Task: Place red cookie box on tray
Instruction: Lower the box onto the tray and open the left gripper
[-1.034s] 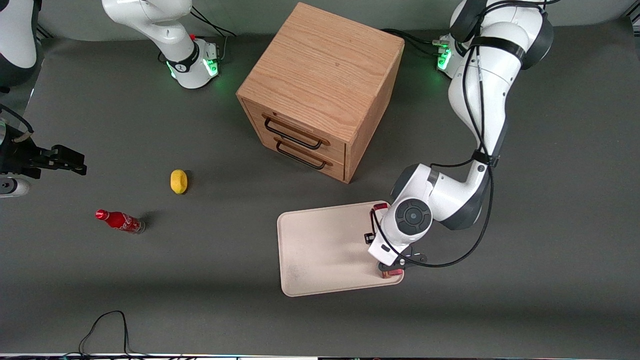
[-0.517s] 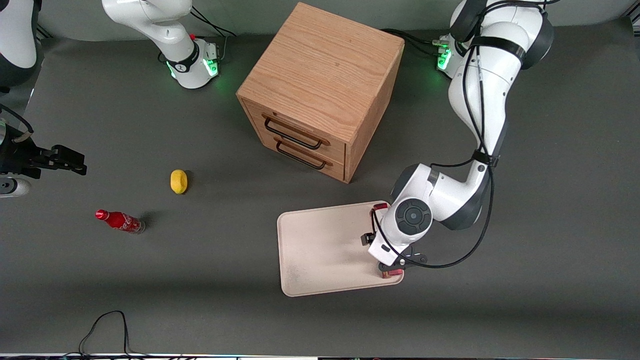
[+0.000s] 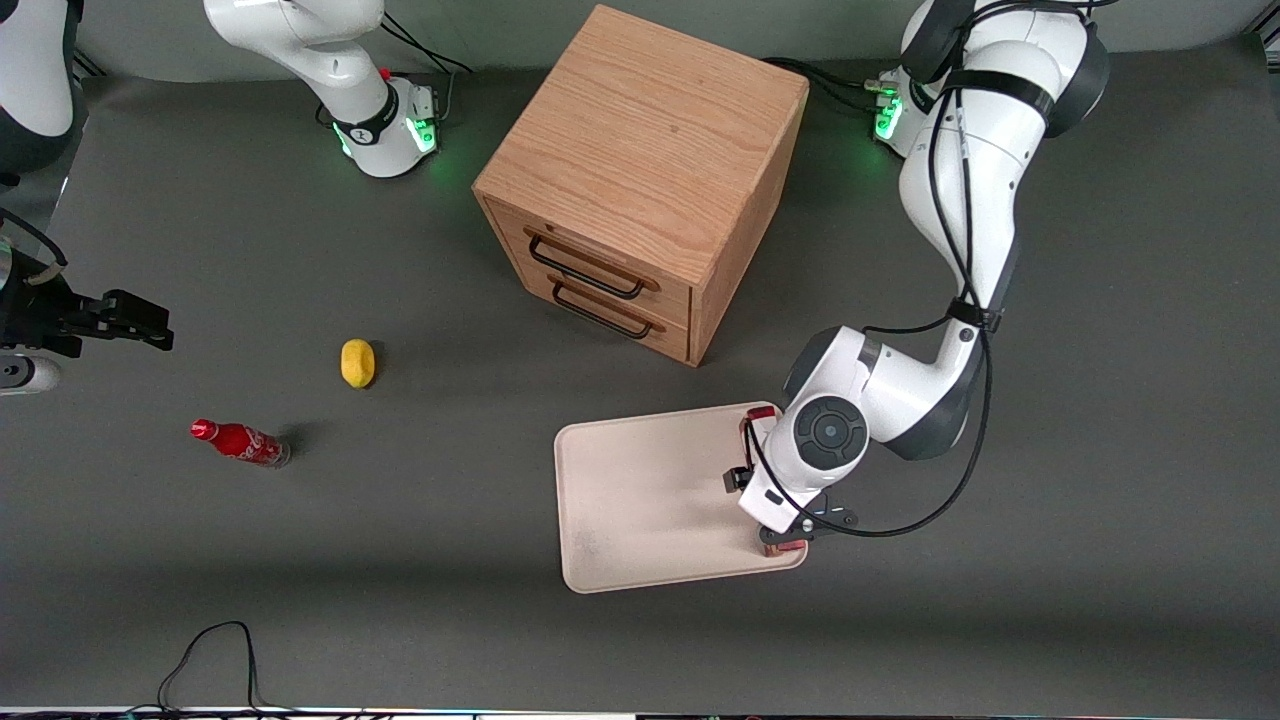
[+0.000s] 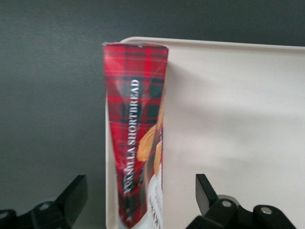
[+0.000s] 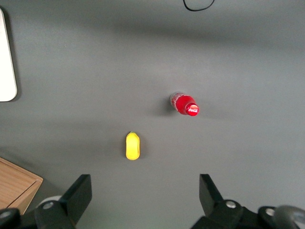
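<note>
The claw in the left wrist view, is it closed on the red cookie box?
No, the claw is open, its fingers apart from the red cookie box on the tray.

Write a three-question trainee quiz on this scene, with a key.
1. True or false: the gripper has its fingers spread apart, clear of the red cookie box.
2. Where does the red cookie box lie on the tray? A. in the middle B. along the edge toward the working arm's end of the table C. across the corner nearest the soda bottle
3. Which thing lies nearer the front camera, the soda bottle or the lemon?

Key: 1 true. 2 B. 3 the soda bottle.
</note>
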Robot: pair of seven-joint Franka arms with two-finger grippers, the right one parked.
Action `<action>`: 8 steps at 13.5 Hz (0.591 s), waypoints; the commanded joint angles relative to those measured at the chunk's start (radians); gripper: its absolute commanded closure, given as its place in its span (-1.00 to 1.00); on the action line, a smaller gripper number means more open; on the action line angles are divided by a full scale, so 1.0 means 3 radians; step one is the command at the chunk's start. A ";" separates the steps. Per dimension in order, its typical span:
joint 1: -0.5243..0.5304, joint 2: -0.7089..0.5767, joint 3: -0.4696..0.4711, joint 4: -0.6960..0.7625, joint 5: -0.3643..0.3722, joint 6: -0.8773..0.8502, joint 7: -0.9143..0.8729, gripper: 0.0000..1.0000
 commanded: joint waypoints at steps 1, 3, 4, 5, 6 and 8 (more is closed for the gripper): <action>0.0069 -0.0464 0.0008 -0.0192 0.0051 -0.0413 -0.0007 -1.00; 0.0085 -0.0724 0.0003 -0.0243 0.0026 -0.0781 -0.0007 -1.00; 0.0090 -0.0948 0.0003 -0.0425 0.0016 -0.0864 -0.0002 -1.00; 0.0100 -0.1204 -0.0002 -0.0695 0.0010 -0.0840 0.0013 -1.00; 0.0120 -0.1464 -0.0002 -0.0976 -0.0010 -0.0799 0.0089 -1.00; 0.0197 -0.1925 0.0023 -0.1437 -0.0214 -0.0763 0.0334 -1.00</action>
